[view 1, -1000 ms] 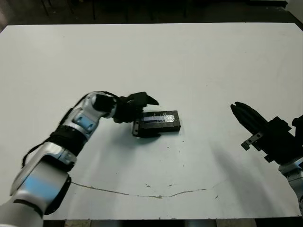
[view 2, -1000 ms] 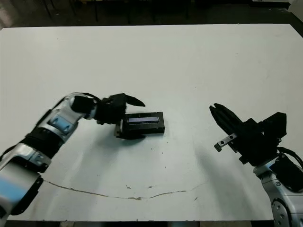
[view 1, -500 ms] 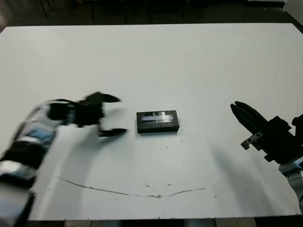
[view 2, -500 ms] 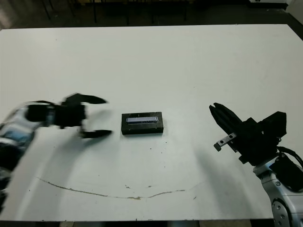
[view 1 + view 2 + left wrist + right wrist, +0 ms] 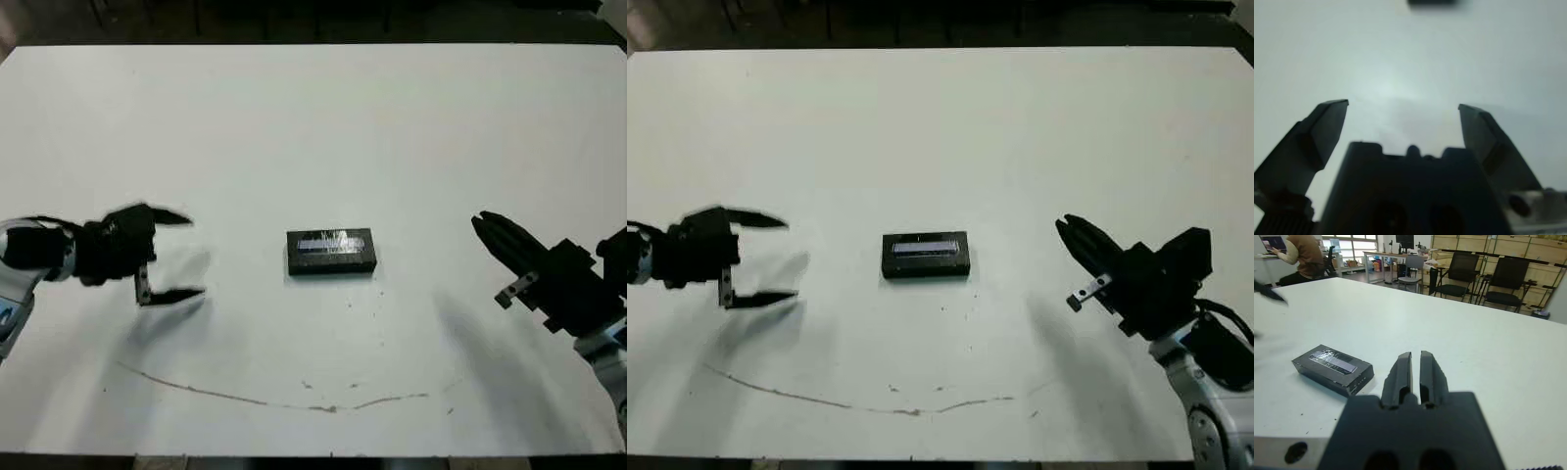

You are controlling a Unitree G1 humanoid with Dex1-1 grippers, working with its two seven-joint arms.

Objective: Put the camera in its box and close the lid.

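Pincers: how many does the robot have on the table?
2. The left pincer hangs open at the left side; the right pincer is shut at the right. The lid sits between them.

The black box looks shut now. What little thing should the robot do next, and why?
Probably just draw the left pincer a bit further from the lid and rest. The lid sits flat over the box, no camera or tray shows on the table, and both pincers are clear of it: left open and empty, right pincer shut, holding nothing. The job looks done, though the inside is hidden.
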